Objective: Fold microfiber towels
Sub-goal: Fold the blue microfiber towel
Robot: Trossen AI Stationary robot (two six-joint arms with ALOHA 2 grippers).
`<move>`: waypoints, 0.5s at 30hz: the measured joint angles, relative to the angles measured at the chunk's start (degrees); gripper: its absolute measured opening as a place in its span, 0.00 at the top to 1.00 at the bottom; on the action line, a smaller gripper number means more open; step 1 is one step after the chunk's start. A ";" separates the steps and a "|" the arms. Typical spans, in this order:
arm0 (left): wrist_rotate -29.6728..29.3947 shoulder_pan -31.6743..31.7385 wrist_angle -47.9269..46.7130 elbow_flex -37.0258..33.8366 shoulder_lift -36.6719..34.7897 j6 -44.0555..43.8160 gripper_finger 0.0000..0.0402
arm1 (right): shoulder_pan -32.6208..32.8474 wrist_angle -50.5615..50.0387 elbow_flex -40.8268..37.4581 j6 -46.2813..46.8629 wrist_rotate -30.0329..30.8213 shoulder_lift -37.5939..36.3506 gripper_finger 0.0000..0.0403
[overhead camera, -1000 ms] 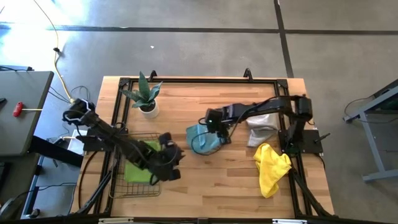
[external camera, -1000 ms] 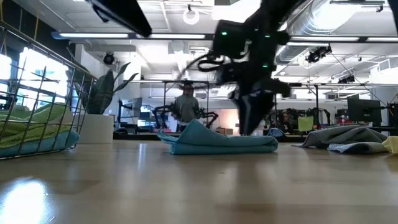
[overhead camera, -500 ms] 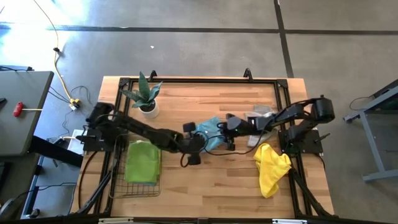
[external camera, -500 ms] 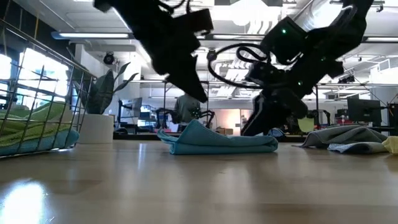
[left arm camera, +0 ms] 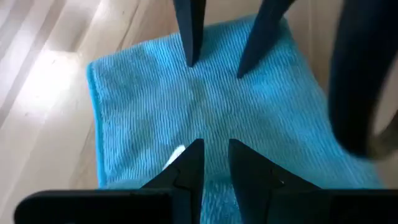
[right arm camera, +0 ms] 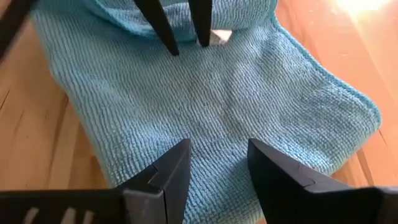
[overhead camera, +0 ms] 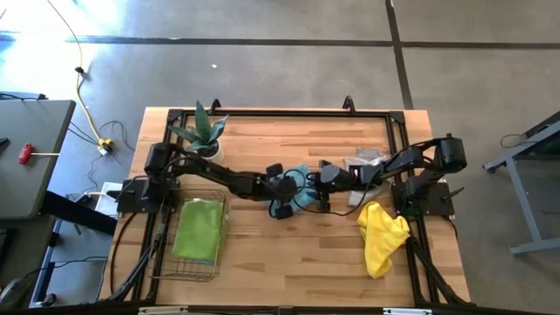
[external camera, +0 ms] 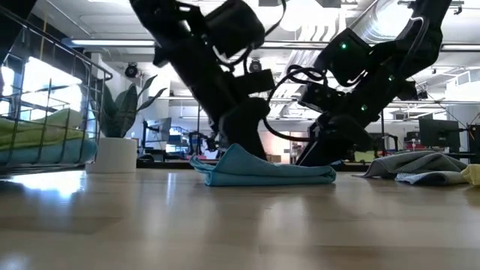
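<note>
A folded teal microfiber towel (overhead camera: 302, 173) lies flat on the wooden table's middle (external camera: 270, 172). My left gripper (left arm camera: 214, 152) comes at it from the left, slanting down, fingers a narrow gap apart over its left end (overhead camera: 290, 190). My right gripper (right arm camera: 217, 149) comes from the right, open, fingers slanting down over the towel's right half (overhead camera: 315, 184). Each wrist view shows the other gripper's fingertips across the towel. A white tag (right arm camera: 221, 36) shows by the left fingertips. A yellow towel (overhead camera: 382, 238) and a grey one (overhead camera: 363, 164) lie at the right. My left gripper's fingertips (left arm camera: 193, 158) stand low over the towel's top layer near its left end; I cannot tell whether they touch it. My right gripper's fingertips (right arm camera: 177, 162) stand low over the top layer at the right; they show at the towel's top edge in the low view, but touch cannot be told.
A wire-mesh basket (overhead camera: 179, 262) with a lime green towel (overhead camera: 199, 229) stands at the near left. A potted plant (overhead camera: 204, 133) stands at the far left. A dark frame (overhead camera: 262, 114) runs around the table top. Bare wood lies along the near edge.
My left gripper has swung from just right of the basket toward the table's middle and sunk to the teal towel's left end. My right gripper has drawn a little toward the right edge, sunk and tipped to a flatter slant over the towel. The towel has stayed in place.
</note>
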 joint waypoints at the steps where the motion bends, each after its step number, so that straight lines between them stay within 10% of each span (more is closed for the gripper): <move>1: 0.01 -0.02 -1.21 0.02 -0.60 -0.12 0.84 | 0.00 -0.06 0.00 0.00 0.02 0.04 0.62; 15: -0.79 -0.25 -15.90 2.18 -6.55 -0.42 0.84 | -0.09 0.34 0.01 0.57 2.49 0.13 0.62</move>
